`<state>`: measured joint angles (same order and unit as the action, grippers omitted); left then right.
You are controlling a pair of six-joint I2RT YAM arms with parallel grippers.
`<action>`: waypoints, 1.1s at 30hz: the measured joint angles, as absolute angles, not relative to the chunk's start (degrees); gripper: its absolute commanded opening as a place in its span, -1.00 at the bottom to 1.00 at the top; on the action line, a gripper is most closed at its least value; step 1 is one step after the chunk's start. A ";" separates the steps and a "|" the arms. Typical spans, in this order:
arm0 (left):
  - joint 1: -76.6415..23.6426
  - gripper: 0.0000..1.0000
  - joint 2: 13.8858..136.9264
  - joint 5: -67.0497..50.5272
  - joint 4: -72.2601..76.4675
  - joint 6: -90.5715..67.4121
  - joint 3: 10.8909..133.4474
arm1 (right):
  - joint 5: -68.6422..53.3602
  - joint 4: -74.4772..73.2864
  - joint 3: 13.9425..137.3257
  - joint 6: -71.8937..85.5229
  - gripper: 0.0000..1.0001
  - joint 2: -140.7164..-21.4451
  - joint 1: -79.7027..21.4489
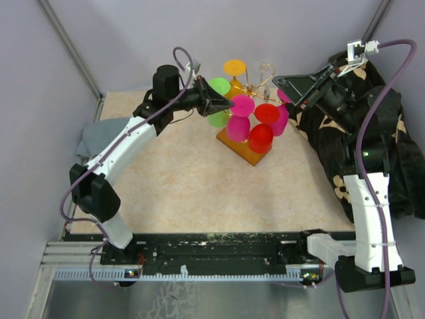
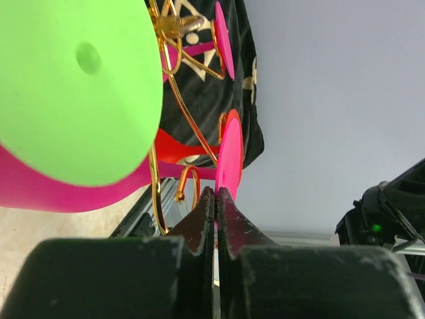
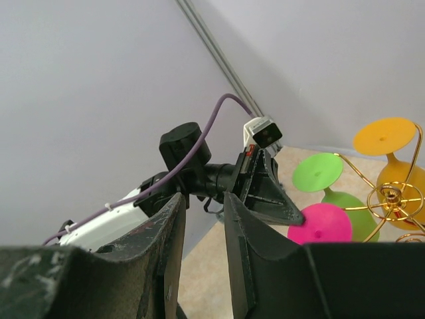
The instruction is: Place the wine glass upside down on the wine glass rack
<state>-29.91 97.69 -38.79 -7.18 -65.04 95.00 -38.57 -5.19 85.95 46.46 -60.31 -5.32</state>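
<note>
While the right gripper point(image 3: 202, 198) hovers slightly parted and empty near the wine glass rack point(image 1: 247, 151), the left gripper point(image 2: 214, 194) pinches almost shut on the foot rim of the pink wine glass point(image 1: 238, 125), which hangs bowl-down on that rack toward the far side of the table point(image 1: 186, 186).

No readable text, labels, brands or numbers in any view.

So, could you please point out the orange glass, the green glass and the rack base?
orange glass point(image 3: 384, 136): right wrist view, on its round foot.
green glass point(image 3: 317, 171): right wrist view, on its round foot.
rack base point(image 1: 242, 151): top external view, on its bare near edge.
</note>
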 measured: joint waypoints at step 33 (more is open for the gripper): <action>-25.87 -1.00 98.72 -34.30 -2.92 -67.96 92.71 | -38.50 -5.13 85.76 46.17 -0.40 -60.62 -5.08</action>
